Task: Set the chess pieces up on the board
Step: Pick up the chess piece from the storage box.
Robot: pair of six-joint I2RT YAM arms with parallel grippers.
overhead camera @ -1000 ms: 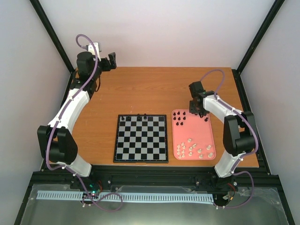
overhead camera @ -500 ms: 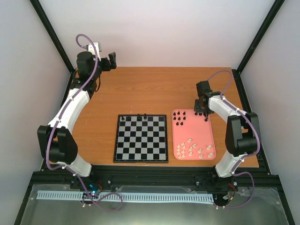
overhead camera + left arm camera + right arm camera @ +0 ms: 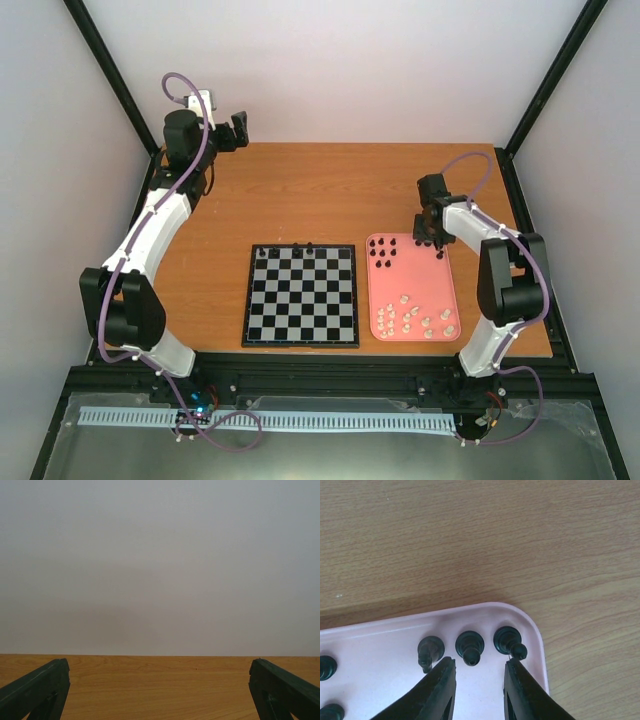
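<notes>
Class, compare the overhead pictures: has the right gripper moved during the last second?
Yes. The right gripper shifted rightward; its jaws now stand over the far right corner of the pink tray.

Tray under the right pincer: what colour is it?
The tray is pale pink, seen best in the right wrist view.

I see soft, even overhead light on the table [image 3: 330,190]. In my right wrist view the tray [image 3: 380,645] throws a dim shadow onto the wood, and the close fingers [image 3: 440,690] look slightly blurred.
</notes>
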